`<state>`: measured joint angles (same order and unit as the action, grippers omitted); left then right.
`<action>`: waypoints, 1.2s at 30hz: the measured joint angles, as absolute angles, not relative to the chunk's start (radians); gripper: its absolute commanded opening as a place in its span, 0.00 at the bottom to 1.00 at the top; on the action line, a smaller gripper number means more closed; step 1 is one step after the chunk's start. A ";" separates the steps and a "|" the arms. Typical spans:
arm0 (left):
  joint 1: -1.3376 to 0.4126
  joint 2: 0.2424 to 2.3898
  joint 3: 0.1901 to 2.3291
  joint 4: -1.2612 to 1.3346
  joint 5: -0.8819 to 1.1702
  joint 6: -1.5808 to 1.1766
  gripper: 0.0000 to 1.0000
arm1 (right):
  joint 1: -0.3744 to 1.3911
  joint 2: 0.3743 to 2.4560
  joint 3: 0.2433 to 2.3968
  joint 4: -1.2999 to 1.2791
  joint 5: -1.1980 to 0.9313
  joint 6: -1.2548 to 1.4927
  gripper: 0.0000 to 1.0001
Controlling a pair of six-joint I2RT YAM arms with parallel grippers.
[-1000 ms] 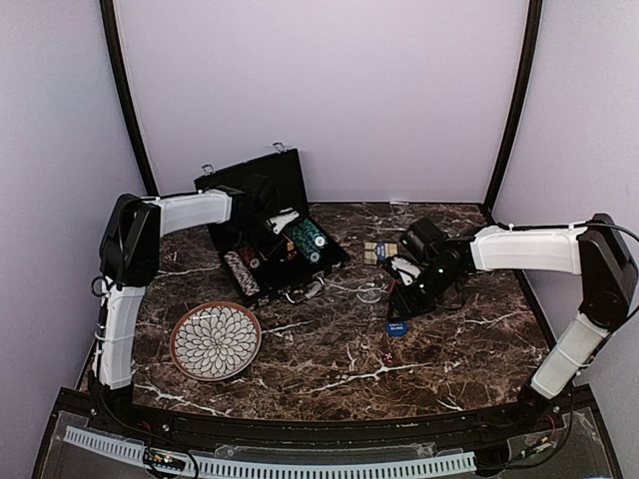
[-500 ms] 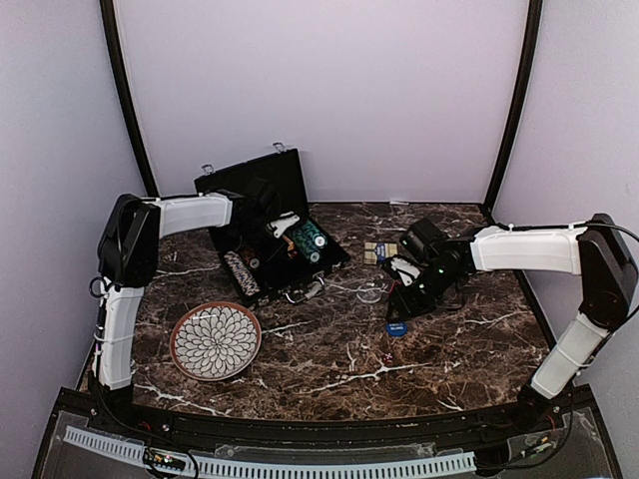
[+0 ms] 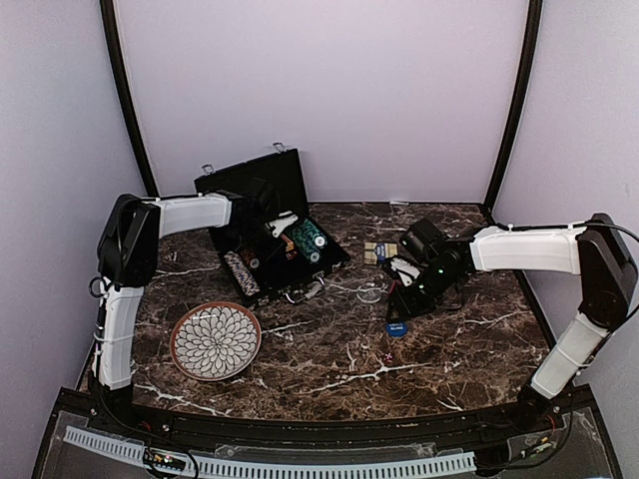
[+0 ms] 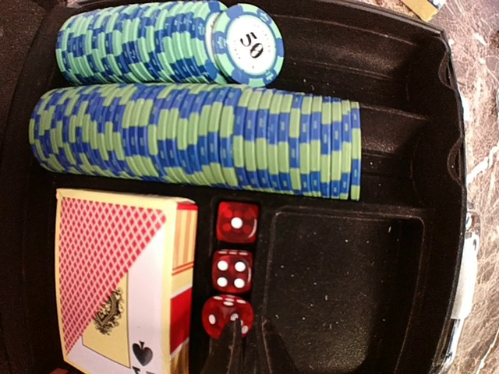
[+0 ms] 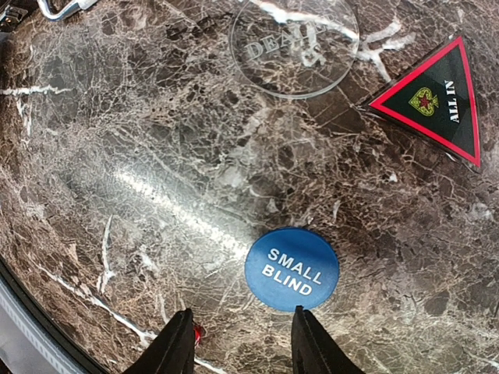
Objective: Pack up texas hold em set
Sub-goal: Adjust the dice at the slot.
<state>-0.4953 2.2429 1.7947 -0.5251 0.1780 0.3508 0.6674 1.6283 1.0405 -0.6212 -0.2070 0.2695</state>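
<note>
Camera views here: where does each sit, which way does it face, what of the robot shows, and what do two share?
Top external: above and behind the bases, looking down on the marble table; left arm and right arm show.
Left wrist: over the open briefcase, looking down at green chips and red dice; shut left gripper at bottom edge.
Right wrist: over the table, facing down at the SMALL BLIND button; open right gripper at bottom edge.
Shared: top external also shows that button and those chips.
</note>
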 measured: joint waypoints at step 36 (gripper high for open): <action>-0.488 2.270 1.847 -0.549 0.129 0.339 0.05 | 0.667 1.628 1.034 -0.622 -0.207 0.269 0.43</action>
